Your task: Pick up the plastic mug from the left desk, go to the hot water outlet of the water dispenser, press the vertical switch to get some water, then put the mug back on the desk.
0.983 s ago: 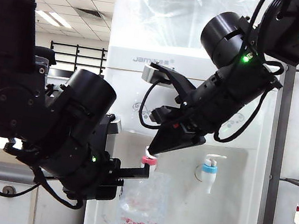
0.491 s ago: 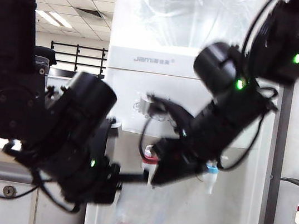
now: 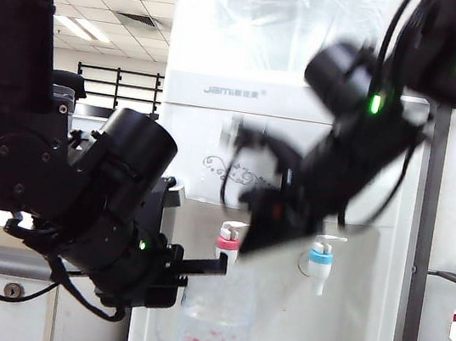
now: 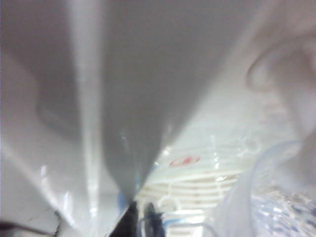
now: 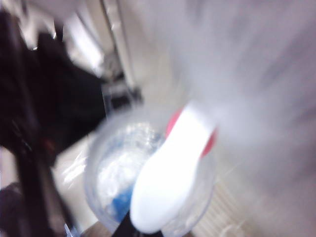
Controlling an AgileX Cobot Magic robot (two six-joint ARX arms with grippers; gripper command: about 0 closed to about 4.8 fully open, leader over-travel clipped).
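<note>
Left gripper [image 3: 196,270] closed tight on plastic mug [image 3: 214,323] – held under hot water outlet [image 3: 227,243] for catching water. Right gripper [image 3: 253,241] closed, empty – just beside vertical switch [image 3: 233,226].

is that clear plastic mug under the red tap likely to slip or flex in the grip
Probably light and a bit flexible: the clear plastic mug looks thin-walled. The shut left gripper holds only its rim, so it may tilt once water is in. The right gripper is shut, beside the red-collared tap.

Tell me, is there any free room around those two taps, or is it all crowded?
Crowded at the hot water outlet: the plastic mug, held by the left gripper, hangs under it, and the right gripper sits just beside it. Freer: the recess below the blue-collared tap, across to the water dispenser's right wall.
</note>
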